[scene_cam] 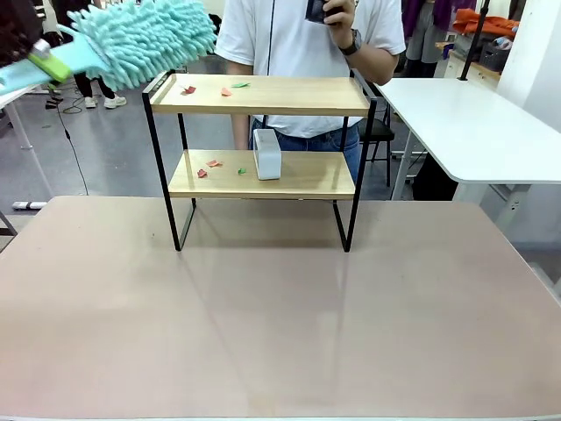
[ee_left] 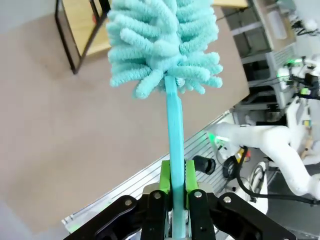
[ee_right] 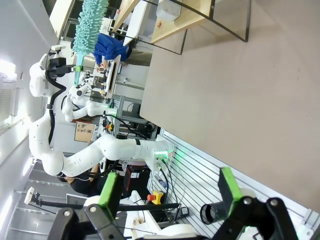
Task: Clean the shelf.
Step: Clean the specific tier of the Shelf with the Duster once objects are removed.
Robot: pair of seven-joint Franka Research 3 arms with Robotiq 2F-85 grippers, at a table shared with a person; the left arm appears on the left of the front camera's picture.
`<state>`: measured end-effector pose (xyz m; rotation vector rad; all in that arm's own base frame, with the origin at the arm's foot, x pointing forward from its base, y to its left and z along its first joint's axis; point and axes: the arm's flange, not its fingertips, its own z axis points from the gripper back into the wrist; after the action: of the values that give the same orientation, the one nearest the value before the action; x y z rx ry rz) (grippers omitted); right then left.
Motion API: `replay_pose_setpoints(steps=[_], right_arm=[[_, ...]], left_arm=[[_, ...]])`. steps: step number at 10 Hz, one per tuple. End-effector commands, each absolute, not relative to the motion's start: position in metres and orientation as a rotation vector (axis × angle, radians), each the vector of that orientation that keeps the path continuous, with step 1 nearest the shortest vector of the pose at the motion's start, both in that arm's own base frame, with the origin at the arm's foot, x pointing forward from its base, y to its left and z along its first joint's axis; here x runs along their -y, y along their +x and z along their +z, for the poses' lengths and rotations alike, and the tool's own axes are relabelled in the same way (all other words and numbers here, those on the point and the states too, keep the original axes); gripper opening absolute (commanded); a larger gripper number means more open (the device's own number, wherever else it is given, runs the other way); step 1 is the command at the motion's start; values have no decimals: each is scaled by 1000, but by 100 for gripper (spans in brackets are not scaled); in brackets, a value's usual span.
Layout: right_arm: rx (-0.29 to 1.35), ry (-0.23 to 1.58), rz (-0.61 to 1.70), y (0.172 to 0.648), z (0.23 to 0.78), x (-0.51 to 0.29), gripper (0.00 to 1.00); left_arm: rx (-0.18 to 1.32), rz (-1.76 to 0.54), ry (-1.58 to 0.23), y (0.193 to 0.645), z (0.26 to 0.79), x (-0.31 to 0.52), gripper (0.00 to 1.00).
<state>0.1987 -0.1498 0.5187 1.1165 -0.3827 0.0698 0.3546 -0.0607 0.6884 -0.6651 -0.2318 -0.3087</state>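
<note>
The shelf (scene_cam: 263, 95) stands at the table's far middle, two wooden boards in a thin black frame. Small red, orange and green scraps (scene_cam: 226, 89) lie on its top board, more scraps (scene_cam: 210, 166) on the lower board beside a white box (scene_cam: 267, 154). My left gripper (ee_left: 173, 186) is shut on the turquoise handle of a fluffy duster (ee_left: 162, 42). The duster head (scene_cam: 145, 39) hangs in the air at the shelf's upper left corner. My right gripper (ee_right: 167, 190) is open and holds nothing, off the table's near edge.
A person (scene_cam: 307, 53) stands right behind the shelf, one hand raised with a dark object. A white table (scene_cam: 473, 123) is at the right. The brown tabletop (scene_cam: 280, 316) spreads wide in front of the shelf.
</note>
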Motion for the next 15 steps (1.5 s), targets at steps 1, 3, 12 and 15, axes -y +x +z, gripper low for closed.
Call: replay_pose_setpoints(steps=[1,3,12,15], right_arm=[[408,1131,90,200,520,149,100],[408,1131,90,200,520,149,100],[408,1131,90,200,520,149,100],[408,1131,90,200,520,149,100]], left_arm=[[211,-254,-599,382,686,83,0],[256,-205,-591,401,685,92,0],[224,-129,-506,423,658,104,0],[150,-279,-547,410,660,113,0]])
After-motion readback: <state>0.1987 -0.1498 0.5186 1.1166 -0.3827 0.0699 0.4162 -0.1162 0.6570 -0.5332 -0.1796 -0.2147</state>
